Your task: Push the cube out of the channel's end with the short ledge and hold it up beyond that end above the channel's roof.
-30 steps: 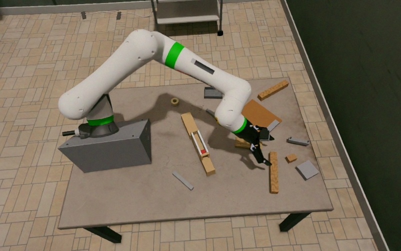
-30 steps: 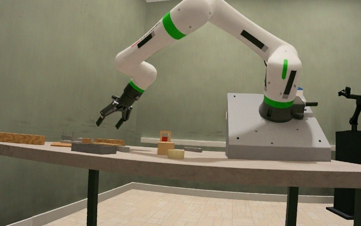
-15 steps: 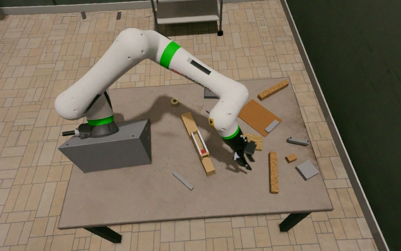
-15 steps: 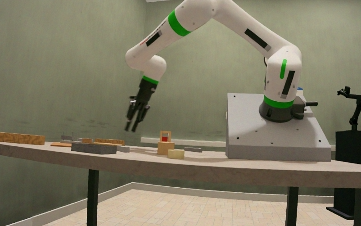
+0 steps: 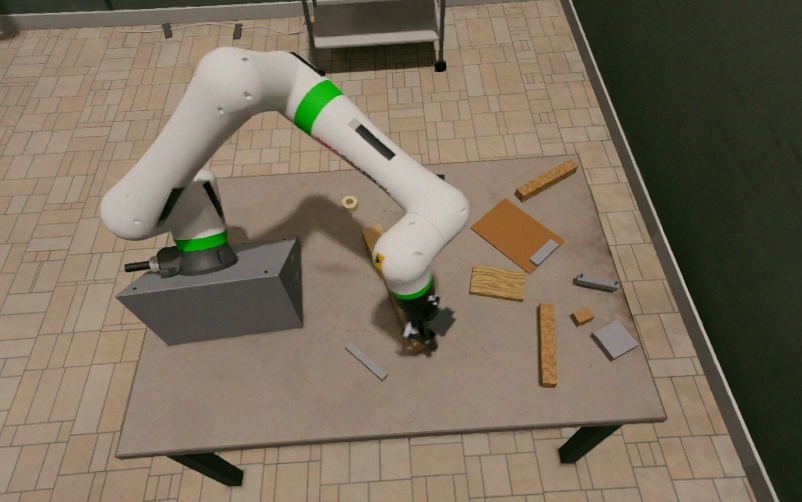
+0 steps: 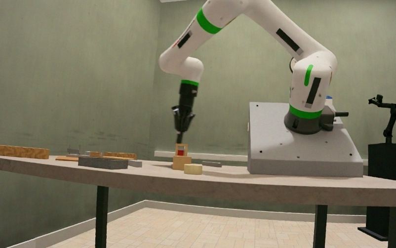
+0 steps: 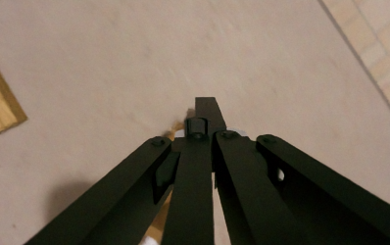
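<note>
Red cube inside wooden channel, on table.

Arm: white, green bands at the joints, black label strips. Fingers: black. Cube: red, seen inside the tan wooden channel. Bench: beige-grey, faintly mottled, black legs. Pedestal: plain grey. Plank: orange-brown, wood-grained. Tape roll: pale yellow. Floor: tan and cream tile patchwork.

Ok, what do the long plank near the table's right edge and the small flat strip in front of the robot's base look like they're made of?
The long plank looks like unfinished wood: tan with wavy grain lines. The flat strip is plain matte grey with no grain, so perhaps metal or plastic; the look leaves that open.
</note>
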Tool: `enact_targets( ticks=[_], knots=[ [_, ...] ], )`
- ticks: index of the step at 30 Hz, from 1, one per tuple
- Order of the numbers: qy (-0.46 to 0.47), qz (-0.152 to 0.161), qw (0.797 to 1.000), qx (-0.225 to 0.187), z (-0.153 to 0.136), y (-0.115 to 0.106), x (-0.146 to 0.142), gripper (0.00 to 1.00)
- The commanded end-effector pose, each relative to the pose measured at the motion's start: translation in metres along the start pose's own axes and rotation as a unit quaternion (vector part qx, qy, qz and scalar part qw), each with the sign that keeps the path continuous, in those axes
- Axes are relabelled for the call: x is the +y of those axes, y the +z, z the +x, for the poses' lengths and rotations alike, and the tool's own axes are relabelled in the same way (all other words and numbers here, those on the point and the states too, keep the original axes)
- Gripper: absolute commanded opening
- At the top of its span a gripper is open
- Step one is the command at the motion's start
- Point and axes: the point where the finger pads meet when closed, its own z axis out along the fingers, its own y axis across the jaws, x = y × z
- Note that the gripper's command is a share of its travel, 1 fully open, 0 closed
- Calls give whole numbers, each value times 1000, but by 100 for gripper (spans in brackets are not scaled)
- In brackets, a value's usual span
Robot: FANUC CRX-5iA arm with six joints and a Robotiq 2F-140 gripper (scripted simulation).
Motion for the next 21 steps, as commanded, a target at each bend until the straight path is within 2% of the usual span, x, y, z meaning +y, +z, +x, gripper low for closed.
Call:
enact_targets(
  ticks=[1,2,4,6,7,9,21],
  knots=[
    [22,-10,999,-47,-51,-19,44,10],
    [22,-10,999,-47,-61,-21,52,10],
    [49,-17,995,-84,-82,-29,67,10],
    [49,-17,995,-84,-82,-29,67,10],
    [51,-18,995,-86,-113,-40,89,10],
    [51,-18,995,-86,-126,-45,98,10],
    [51,-18,995,-86,-126,-45,98,10]
  ],
)
